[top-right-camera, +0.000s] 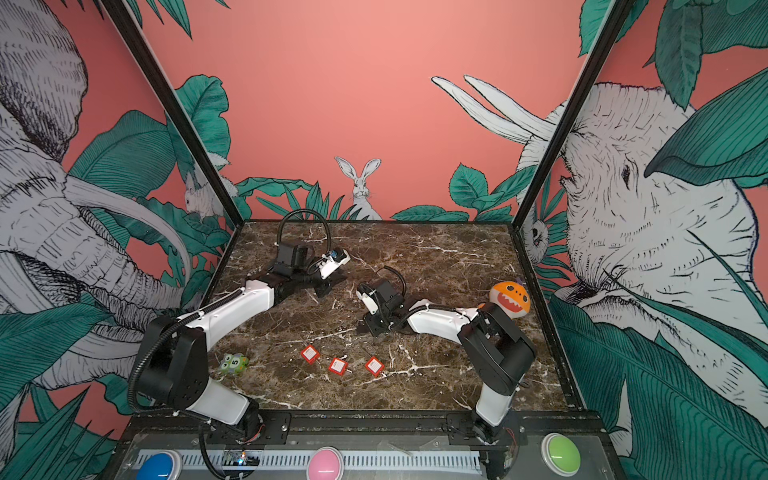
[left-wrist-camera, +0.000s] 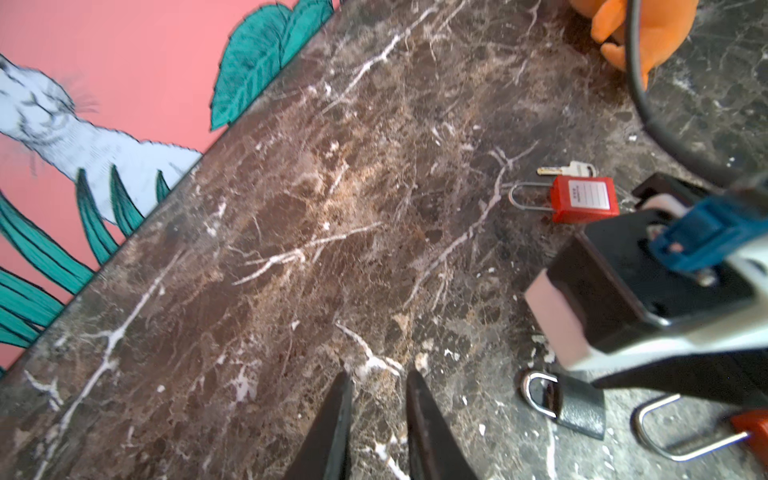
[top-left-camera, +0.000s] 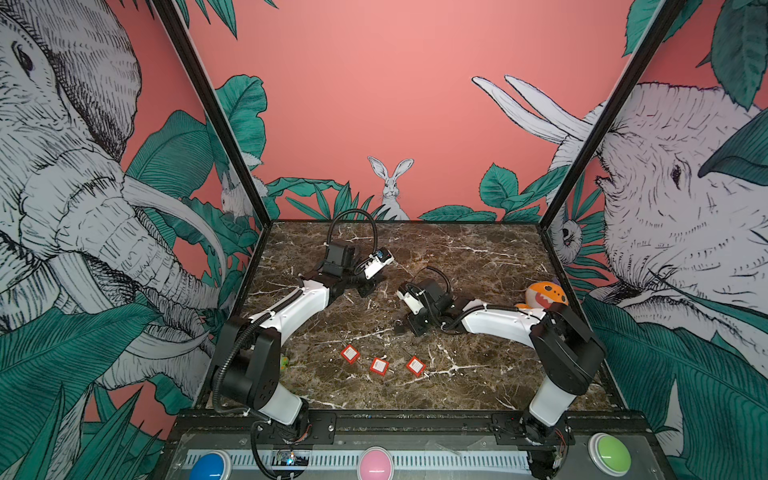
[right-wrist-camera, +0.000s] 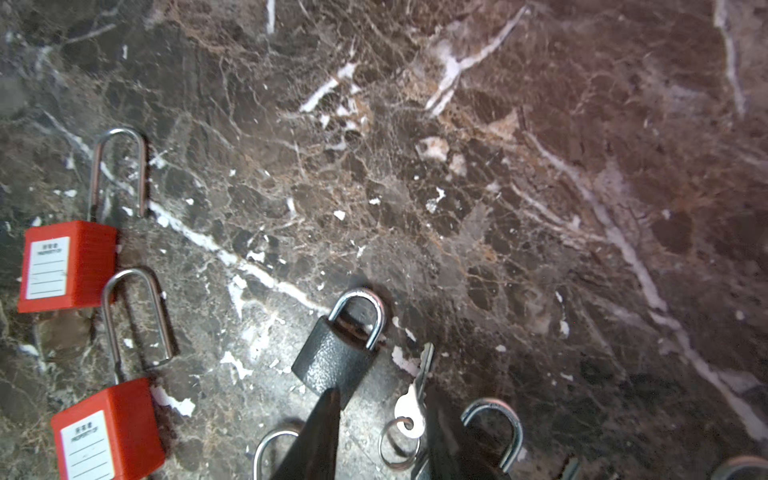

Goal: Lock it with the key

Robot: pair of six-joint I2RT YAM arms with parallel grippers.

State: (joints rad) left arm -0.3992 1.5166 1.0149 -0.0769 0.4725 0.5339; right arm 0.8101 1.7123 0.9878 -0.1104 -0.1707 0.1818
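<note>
A small black padlock lies on the marble table, its shackle pushed in. Beside it lies a silver key on a split ring. My right gripper is low over them and open. The key sits between its fingers, close against one finger, and the other fingertip overlaps the padlock's body. In both top views this gripper is at mid-table. My left gripper hovers over bare marble farther back, narrowly open with nothing between its fingers.
Three red padlocks lie in a row near the front; one has a key beside it. More steel shackles show by my right fingers. An orange plush toy sits far right, a green toy near the left arm's base.
</note>
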